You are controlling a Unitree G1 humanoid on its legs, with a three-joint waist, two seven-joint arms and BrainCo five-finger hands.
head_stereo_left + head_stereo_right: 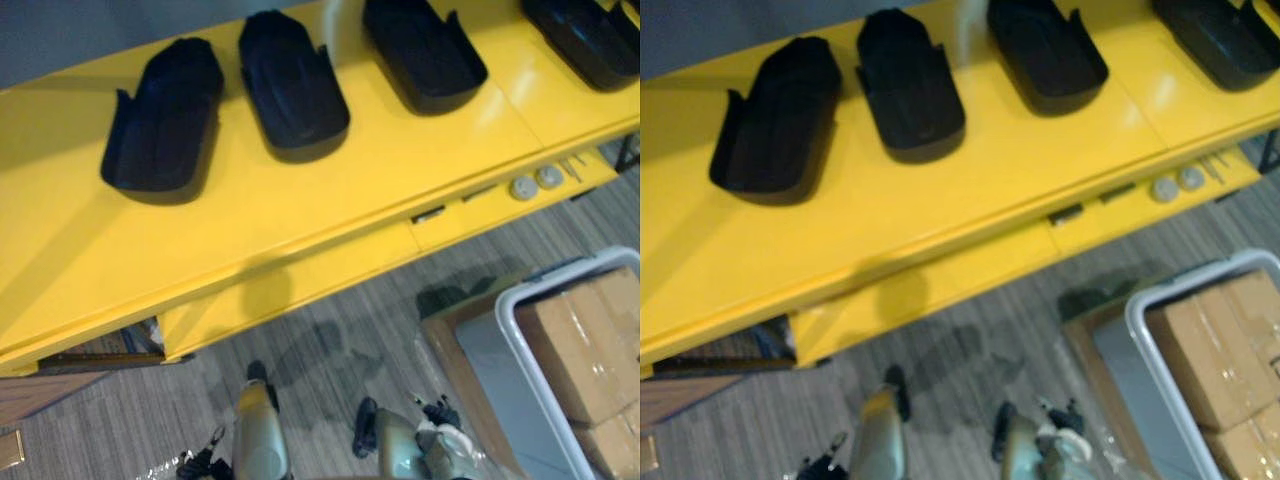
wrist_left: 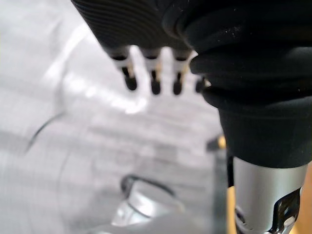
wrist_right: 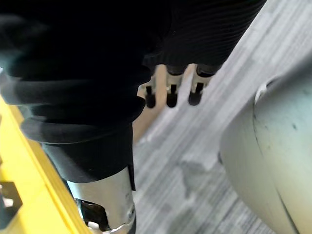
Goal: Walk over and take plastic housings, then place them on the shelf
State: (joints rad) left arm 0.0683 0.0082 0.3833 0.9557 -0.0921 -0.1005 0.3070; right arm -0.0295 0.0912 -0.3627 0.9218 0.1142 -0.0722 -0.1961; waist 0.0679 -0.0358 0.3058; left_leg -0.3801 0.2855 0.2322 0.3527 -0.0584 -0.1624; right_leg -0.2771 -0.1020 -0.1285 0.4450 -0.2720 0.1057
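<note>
- Risk of a bump comes first: a white bin (image 1: 512,330) of cardboard boxes (image 1: 590,340) stands on the floor (image 1: 330,350) near the robot's right side, and a careless step toward the yellow desk (image 1: 300,215) could clip it.
- Four black plastic housings (image 1: 165,115) lie in a row on the desk, apart from one another and untouched; a reach from too far back could shove one instead of grasping it.
- The left robot hand (image 2: 153,73) hangs low, fingers straight, pointing at the floor, holding nothing.
- The right robot hand (image 3: 170,92) hangs the same way, fingers extended and empty, with the desk's edge beside its arm.
</note>
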